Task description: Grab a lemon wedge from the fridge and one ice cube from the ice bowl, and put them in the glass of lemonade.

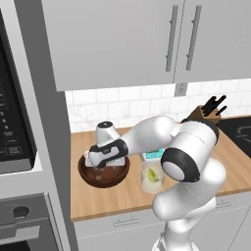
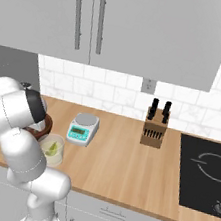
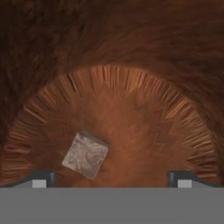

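Note:
My gripper [image 1: 106, 168] reaches down into the dark brown ice bowl [image 1: 103, 181] on the wooden counter, jaws open. Down in the bowl [image 3: 131, 109], my gripper [image 3: 111, 179] hovers just over the wooden floor. A pale ice cube [image 3: 85, 155] lies there between the two fingertips, nearer the left one and apart from both. The glass of lemonade [image 1: 152, 180] stands just right of the bowl with a yellow-green lemon wedge [image 1: 154, 173] in it. In the right base view the glass [image 2: 51, 151] and the wedge [image 2: 53, 148] sit beside the arm, and the bowl's rim [image 2: 43, 127] peeks out behind it. The fridge is out of view.
A teal kitchen scale [image 2: 83, 127] stands behind the glass. Further right are a knife block [image 2: 156, 125] and a black cooktop [image 2: 206, 173]. Grey wall cupboards [image 2: 96, 19] hang above. A built-in oven column [image 1: 14, 147] borders the counter on the left.

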Tool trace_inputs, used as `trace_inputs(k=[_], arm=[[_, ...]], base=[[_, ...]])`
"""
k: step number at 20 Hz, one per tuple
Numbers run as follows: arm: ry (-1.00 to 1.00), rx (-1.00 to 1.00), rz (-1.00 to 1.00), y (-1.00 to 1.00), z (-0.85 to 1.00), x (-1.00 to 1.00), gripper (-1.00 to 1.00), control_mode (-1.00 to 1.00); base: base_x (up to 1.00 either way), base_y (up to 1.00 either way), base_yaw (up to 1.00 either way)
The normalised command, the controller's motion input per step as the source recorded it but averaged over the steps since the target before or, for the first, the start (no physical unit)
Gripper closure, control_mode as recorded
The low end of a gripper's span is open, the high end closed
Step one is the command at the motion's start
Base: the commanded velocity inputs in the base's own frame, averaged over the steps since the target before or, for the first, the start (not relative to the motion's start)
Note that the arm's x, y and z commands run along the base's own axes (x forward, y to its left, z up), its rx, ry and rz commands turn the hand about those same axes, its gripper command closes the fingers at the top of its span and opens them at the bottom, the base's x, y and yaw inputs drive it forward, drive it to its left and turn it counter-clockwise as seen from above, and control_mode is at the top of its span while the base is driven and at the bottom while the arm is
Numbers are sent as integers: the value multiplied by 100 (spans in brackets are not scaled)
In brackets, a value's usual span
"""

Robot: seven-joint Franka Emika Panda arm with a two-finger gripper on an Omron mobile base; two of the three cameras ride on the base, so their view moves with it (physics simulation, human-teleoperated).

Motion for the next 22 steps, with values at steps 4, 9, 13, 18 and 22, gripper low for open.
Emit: trace_inputs(k=[4, 9, 13, 18, 22], arm=[[-5, 0, -4, 0, 0, 5, -100, -100], [-3, 0, -1, 0, 0, 7, -100, -100], [0, 0, -2, 0, 0, 4, -100, -100], [0, 0, -4, -2, 0, 0, -100, -100], [0, 0, -5, -8, 0, -2, -100, -100]], base=[[0, 0, 0], [0, 0, 0], [0, 0, 0], [0, 0, 0], [0, 0, 0]])
